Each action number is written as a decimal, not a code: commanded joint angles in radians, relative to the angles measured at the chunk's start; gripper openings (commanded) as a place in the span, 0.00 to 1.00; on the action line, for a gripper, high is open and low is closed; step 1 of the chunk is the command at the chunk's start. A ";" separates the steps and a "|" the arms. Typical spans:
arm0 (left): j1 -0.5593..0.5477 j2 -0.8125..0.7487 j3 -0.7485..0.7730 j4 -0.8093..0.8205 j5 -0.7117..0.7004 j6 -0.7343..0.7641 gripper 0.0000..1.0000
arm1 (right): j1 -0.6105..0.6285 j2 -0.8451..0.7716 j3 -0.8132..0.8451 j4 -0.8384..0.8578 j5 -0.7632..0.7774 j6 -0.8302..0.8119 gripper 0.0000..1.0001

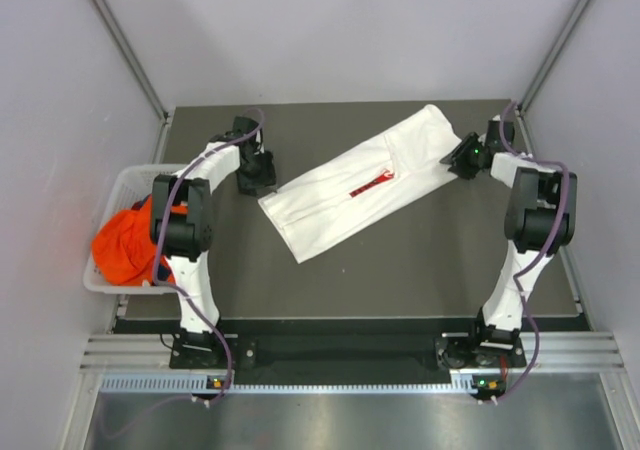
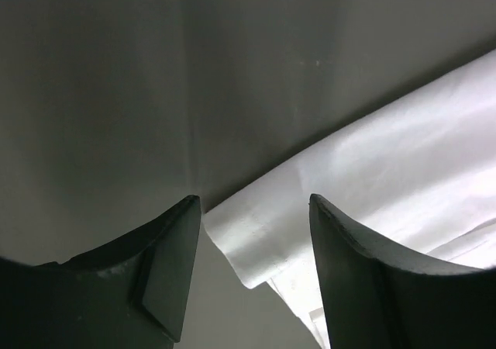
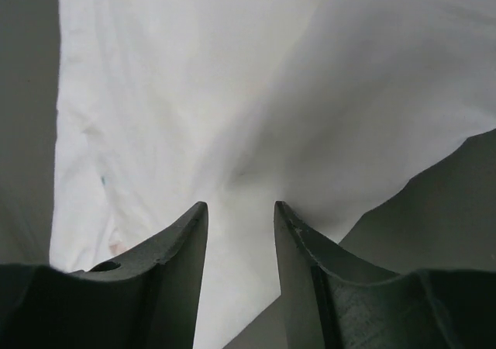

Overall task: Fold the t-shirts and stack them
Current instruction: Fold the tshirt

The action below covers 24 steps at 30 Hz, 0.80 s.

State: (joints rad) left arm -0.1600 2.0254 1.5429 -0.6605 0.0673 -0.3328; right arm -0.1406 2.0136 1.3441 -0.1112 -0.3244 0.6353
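I find the white t-shirt (image 1: pixel 365 182) lying as a long strip diagonally across the table (image 1: pixel 400 270), with the left gripper (image 2: pixel 252 205) at its left-end corner and the right gripper (image 3: pixel 240 209) over its far right end, both with jaws apart.

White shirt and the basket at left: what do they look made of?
White shirt: soft, matte cloth, probably a cotton knit; it lies limp and flat, with creases and a folded edge. Basket: rigid white plastic by the look; its walls are an open lattice with a straight rim. Its sheen is too small to judge.
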 commanded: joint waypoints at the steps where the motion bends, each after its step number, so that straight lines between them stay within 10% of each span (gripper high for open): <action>1: -0.004 0.022 0.056 -0.056 0.074 0.083 0.63 | 0.001 0.050 0.047 0.018 0.010 0.009 0.41; 7: -0.004 0.050 0.003 -0.080 0.028 0.094 0.56 | -0.001 0.114 0.134 -0.083 0.080 -0.078 0.40; 14: -0.012 0.006 -0.119 -0.076 0.107 0.055 0.00 | -0.010 0.198 0.281 -0.188 0.163 -0.189 0.41; 24: -0.113 -0.190 -0.438 -0.021 0.172 -0.066 0.00 | -0.030 0.309 0.524 -0.274 0.105 -0.325 0.42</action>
State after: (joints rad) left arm -0.2295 1.8736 1.2148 -0.6334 0.2276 -0.3508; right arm -0.1532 2.2925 1.8008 -0.3508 -0.2302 0.3889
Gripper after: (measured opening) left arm 0.015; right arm 0.413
